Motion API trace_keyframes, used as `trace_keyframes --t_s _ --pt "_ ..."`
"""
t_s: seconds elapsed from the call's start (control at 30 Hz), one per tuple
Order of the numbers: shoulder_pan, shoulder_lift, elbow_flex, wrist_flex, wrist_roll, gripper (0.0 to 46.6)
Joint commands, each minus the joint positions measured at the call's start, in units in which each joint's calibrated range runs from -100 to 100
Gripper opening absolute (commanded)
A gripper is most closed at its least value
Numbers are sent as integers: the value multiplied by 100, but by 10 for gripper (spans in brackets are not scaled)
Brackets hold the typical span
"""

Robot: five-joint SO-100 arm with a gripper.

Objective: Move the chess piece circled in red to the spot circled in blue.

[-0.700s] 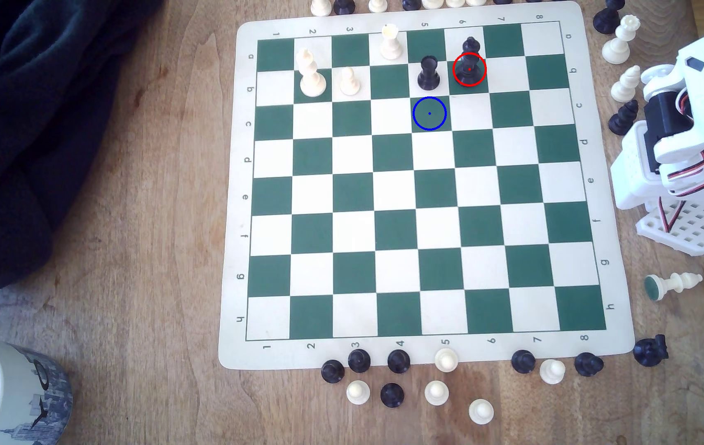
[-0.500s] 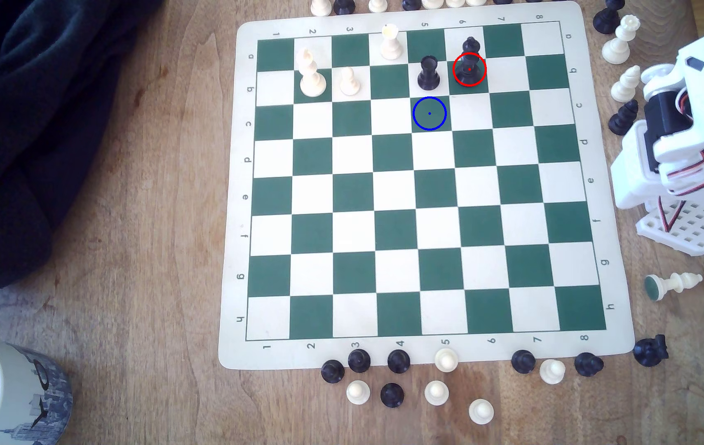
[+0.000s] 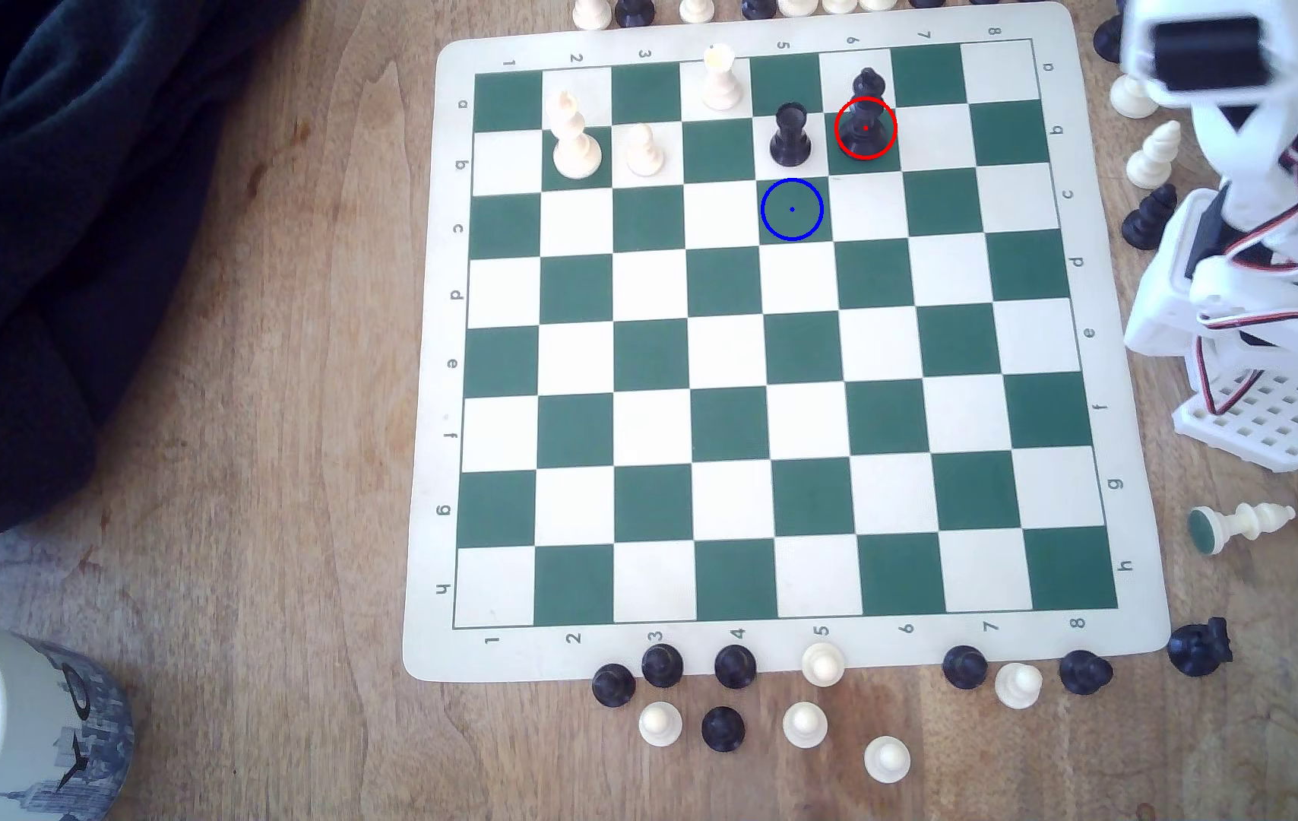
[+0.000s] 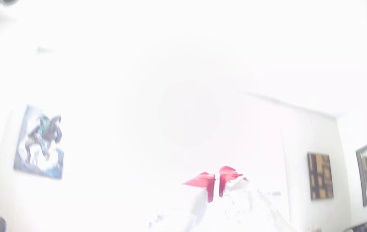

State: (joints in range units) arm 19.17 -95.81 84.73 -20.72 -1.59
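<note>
The chess piece (image 3: 866, 117), tall and glossy black with a knobbed head, stands inside the red ring on a dark green square near the board's far edge. The spot (image 3: 792, 209) is the green square with the blue ring and dot, one square diagonally nearer and towards the exterior view's left. It is bare. My arm (image 3: 1254, 158) rises, blurred, off the board at the exterior view's right, far from both. In the washed-out wrist view my gripper (image 4: 216, 178) points at a bright room. Its red fingertips (image 4: 202, 179) sit close together with nothing between them.
A black rook (image 3: 789, 136) stands right beside the chess piece, just behind the spot. Three white pieces (image 3: 573, 138) stand on the board's far left part. Loose pieces (image 3: 733, 695) lie around the chessboard (image 3: 788, 655). A mug (image 3: 14, 726) and dark cloth (image 3: 61, 237) lie at the left.
My arm has lifted from its folded pose and swung up towards the exterior view's top right, now blurred. No piece on the board has moved.
</note>
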Motion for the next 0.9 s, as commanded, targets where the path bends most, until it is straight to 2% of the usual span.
trace_keyframes --t_s 0.0,0.07,0.17,0.2,0.23,0.3,0.33,0.37,0.4,0.47,0.57,0.6,0.63,0.73,0.87 --pt "519 -3 -1202 2620 -34 2" --pt "816 99 -1519 3382 -34 2" --pt "855 549 -1909 4275 -34 2" --pt "973 702 -2081 4856 -39 29" --pt "1020 753 -2144 5045 -39 33" --pt "1067 905 -2290 5421 -44 26" --pt "1043 999 -2407 5618 -156 21" --pt "1067 1211 -2879 6625 -147 9" --pt "1059 1219 -2942 6748 -142 5" --pt "1059 1440 -3060 6822 -151 16" --pt "1027 2306 -3659 7281 -317 25" --pt "1035 2561 -3867 7395 -405 34" --pt "1090 3112 -4311 7641 -547 63" --pt "1098 3792 -4901 8050 -679 88" --pt "1192 5006 -5998 8796 -874 83"
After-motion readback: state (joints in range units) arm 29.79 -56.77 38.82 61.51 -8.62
